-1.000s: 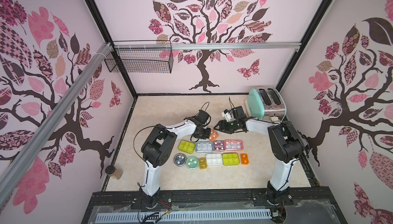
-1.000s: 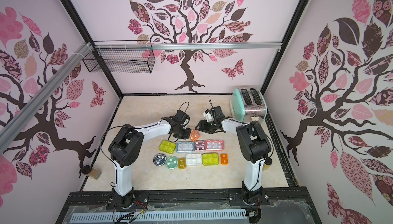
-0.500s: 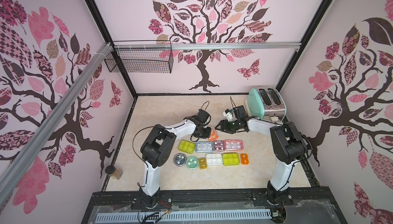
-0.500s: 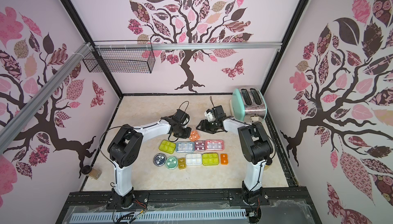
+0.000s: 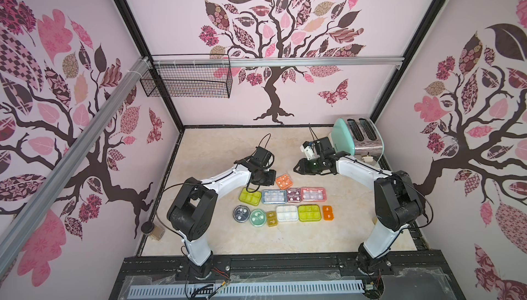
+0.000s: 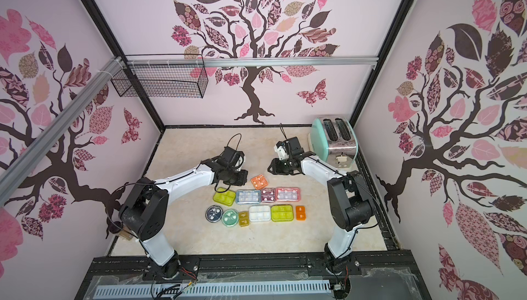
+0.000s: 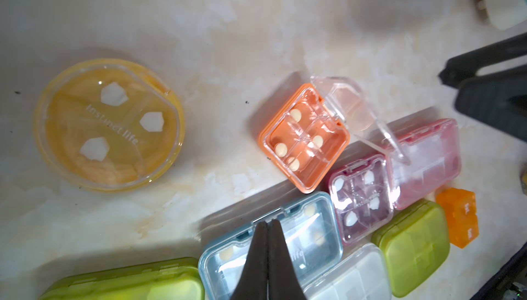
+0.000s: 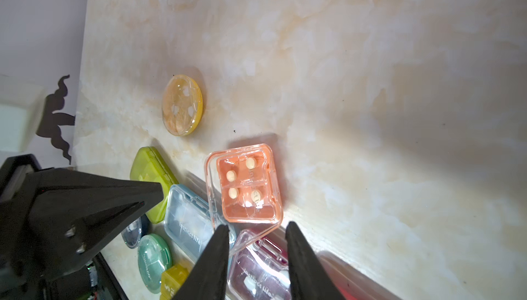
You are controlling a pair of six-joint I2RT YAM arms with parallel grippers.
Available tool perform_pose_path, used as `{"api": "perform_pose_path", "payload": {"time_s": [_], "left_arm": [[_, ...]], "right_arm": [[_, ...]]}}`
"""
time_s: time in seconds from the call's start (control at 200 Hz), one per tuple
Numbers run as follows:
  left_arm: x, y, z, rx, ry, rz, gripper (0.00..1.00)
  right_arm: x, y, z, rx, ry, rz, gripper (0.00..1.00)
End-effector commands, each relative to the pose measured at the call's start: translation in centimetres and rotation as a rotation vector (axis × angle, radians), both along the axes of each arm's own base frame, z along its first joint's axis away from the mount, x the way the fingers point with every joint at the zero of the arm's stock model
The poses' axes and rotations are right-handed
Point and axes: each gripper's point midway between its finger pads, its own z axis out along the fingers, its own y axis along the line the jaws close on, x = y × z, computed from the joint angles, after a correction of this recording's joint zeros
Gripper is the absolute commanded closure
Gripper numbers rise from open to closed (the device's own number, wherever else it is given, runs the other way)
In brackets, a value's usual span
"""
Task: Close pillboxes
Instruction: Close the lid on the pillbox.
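Several pillboxes lie in two rows in both top views, among them the blue one (image 5: 274,196) and the pink one (image 5: 313,193). Behind the rows sits an orange square pillbox (image 5: 284,181) (image 7: 303,139) whose clear lid (image 7: 350,104) stands raised. A yellow round pillbox (image 8: 182,104) lies apart, lid down. My left gripper (image 7: 268,221) (image 5: 265,184) is shut and empty, its tips over the blue pillbox's (image 7: 271,250) far edge. My right gripper (image 8: 256,228) (image 5: 297,168) hovers beside the orange pillbox (image 8: 248,187), its jaws a little apart, with the lid's corner showing between them.
A mint-green toaster (image 5: 356,136) stands at the back right, close behind the right arm. A wire basket (image 5: 188,80) hangs on the back left wall. A small dark-lidded jar (image 5: 151,228) sits at the table's front left edge.
The right gripper's jaws have come closer together. Both arms have risen a little, and the pillboxes have not moved.
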Motion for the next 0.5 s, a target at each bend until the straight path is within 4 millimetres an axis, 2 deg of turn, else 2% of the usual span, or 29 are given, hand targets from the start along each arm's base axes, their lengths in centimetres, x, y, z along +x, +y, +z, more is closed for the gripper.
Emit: {"api": "perform_pose_path", "payload": {"time_s": [0.0,0.135,0.26,0.495], "left_arm": [[0.0,-0.8,-1.3,-0.030,0.016,-0.011,1.00],[0.4,-1.2,-2.2,-0.026,0.024,-0.015,1.00],[0.9,-1.5,-2.6,-0.023,0.026,-0.021,1.00],[1.0,-2.1,-3.5,-0.024,0.044,-0.031,1.00]], "right_arm": [[-0.1,0.4,0.5,-0.048,-0.010,0.026,0.69],[-0.4,1.6,0.6,-0.060,-0.016,0.060,0.67],[-0.5,1.9,0.4,-0.065,-0.012,0.068,0.65],[-0.8,2.9,0.1,-0.060,0.003,0.087,0.73]]}}
